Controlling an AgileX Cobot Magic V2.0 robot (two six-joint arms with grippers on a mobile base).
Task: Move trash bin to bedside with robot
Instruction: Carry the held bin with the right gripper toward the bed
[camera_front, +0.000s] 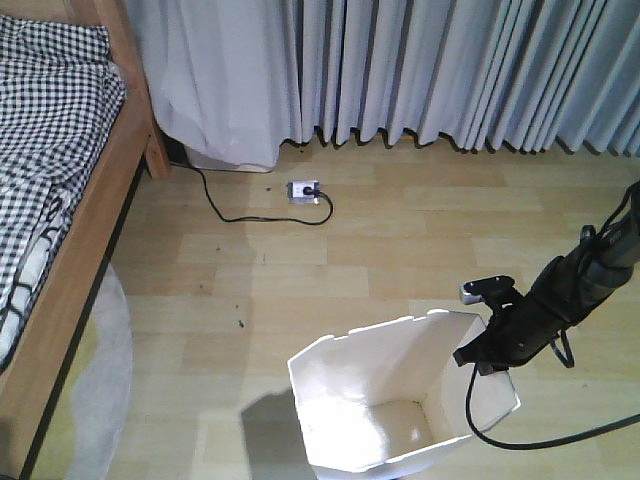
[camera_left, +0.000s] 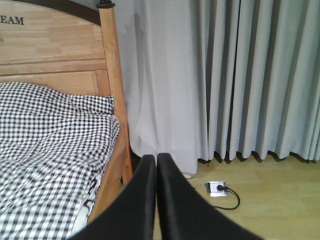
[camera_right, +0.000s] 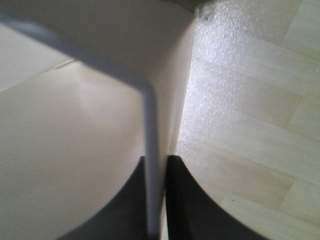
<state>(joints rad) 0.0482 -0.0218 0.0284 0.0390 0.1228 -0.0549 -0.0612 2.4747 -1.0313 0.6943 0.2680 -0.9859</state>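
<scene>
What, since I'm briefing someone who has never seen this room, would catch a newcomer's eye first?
The white trash bin stands open on the wooden floor at bottom centre, with the right gripper clamped on its rim. At the left edge runs the wooden bed frame with its black-and-white checkered cover, apart from the bin. Grey curtains fill the back, a cabled socket box on the floor before them.

Bedroom, likely home, wooden bed (camera_left: 50, 45), checkered cover (camera_front: 50, 130), grey curtains (camera_front: 450, 70)
</scene>
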